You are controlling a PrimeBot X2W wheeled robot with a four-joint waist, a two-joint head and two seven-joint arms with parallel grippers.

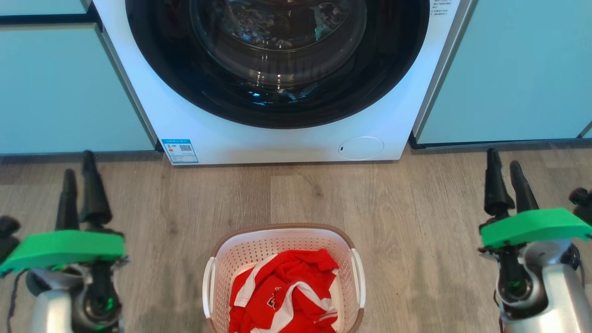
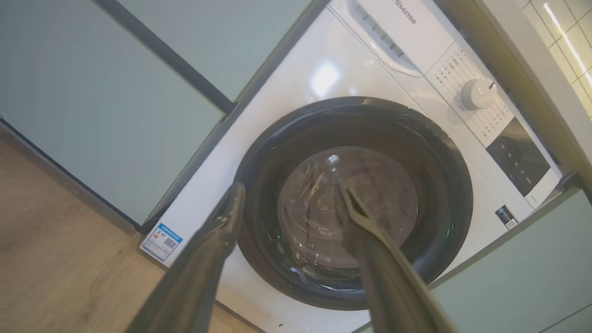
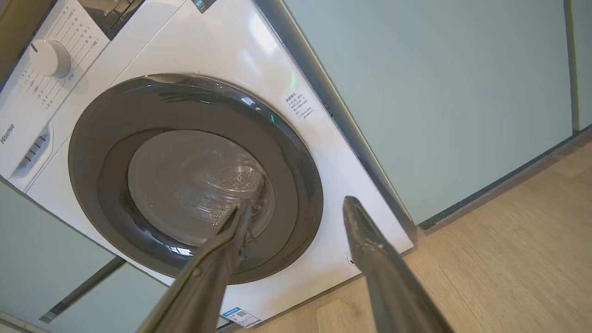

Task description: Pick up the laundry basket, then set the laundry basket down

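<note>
Left gripper (image 2: 290,186), right gripper (image 3: 298,202) both spread, empty; laundry basket (image 1: 277,244) on floor (image 1: 416,208); washer (image 2: 333,69) reads "Hisense".

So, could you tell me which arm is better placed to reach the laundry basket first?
Left, marginally: the laundry basket sits slightly nearer the left pincer than the right pincer. Both are open, empty and flank it, so the difference is small.

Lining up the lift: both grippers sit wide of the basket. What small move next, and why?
Probably swing both arms inward and down toward the white side handles of the basket. The left gripper and right gripper stand open, empty, well out to either side of it, pointing toward the washer rather than the handles.
</note>
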